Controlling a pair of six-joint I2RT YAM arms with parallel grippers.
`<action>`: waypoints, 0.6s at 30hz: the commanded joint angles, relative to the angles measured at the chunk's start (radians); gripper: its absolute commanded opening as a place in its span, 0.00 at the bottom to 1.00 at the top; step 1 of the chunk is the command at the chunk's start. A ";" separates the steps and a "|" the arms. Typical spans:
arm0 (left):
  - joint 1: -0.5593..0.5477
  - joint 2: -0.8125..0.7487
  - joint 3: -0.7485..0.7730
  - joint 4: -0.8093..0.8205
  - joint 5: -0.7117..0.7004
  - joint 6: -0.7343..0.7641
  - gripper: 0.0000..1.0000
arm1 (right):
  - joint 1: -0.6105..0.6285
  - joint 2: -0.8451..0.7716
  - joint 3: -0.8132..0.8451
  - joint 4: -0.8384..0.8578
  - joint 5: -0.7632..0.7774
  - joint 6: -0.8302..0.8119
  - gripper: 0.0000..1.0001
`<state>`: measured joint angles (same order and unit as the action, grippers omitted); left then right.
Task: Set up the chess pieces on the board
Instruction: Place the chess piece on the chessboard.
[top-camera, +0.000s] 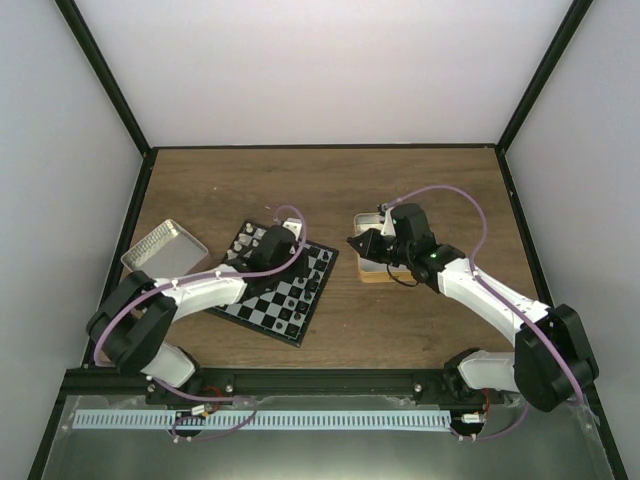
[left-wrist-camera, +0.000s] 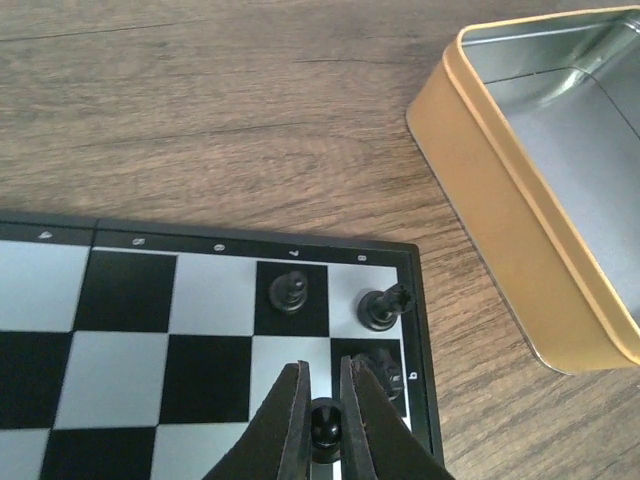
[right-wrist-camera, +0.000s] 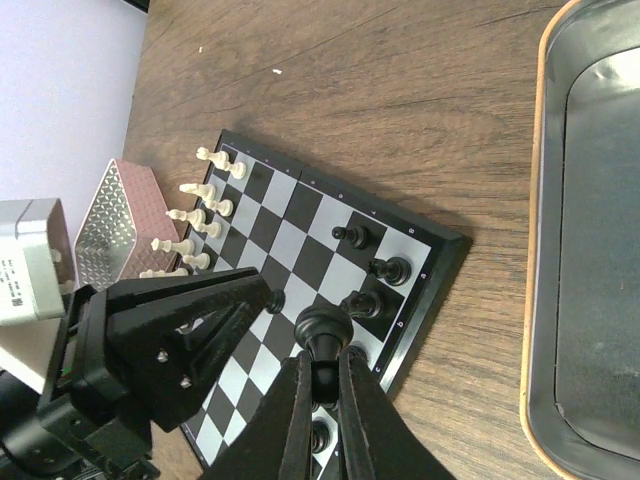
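The board (top-camera: 318, 291) lies tilted at table centre-left. My left gripper (top-camera: 268, 250) is low over the board's black-side corner, shut on a black pawn (left-wrist-camera: 325, 421) that stands on or just above a pale square. Three black pieces (left-wrist-camera: 290, 292) stand on the corner squares beside it. My right gripper (right-wrist-camera: 322, 375) is shut on a larger black piece (right-wrist-camera: 324, 328), held base-up in the air right of the board (right-wrist-camera: 300, 205). Cream-white pieces (right-wrist-camera: 205, 212) line the board's far edge. In the top view the right gripper (top-camera: 358, 243) hangs beside the gold tin.
A gold-rimmed square tin (top-camera: 379, 270) sits right of the board, close to its corner; it also shows in the left wrist view (left-wrist-camera: 500, 180) and the right wrist view (right-wrist-camera: 535, 250). A silver-and-pink tin (top-camera: 163, 248) lies left of the board. Black frame posts edge the table.
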<state>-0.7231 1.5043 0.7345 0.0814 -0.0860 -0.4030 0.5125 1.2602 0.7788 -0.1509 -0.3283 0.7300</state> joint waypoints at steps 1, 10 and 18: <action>-0.010 0.058 -0.012 0.139 0.020 0.045 0.05 | 0.004 0.003 0.022 -0.015 0.012 -0.014 0.01; -0.010 0.117 -0.037 0.209 0.014 0.040 0.07 | 0.005 0.005 0.033 -0.011 0.002 0.000 0.01; -0.010 0.166 -0.029 0.229 -0.020 0.035 0.07 | 0.004 0.009 0.045 -0.016 0.000 0.000 0.01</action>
<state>-0.7292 1.6470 0.7063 0.2611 -0.0818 -0.3733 0.5125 1.2652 0.7792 -0.1513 -0.3290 0.7303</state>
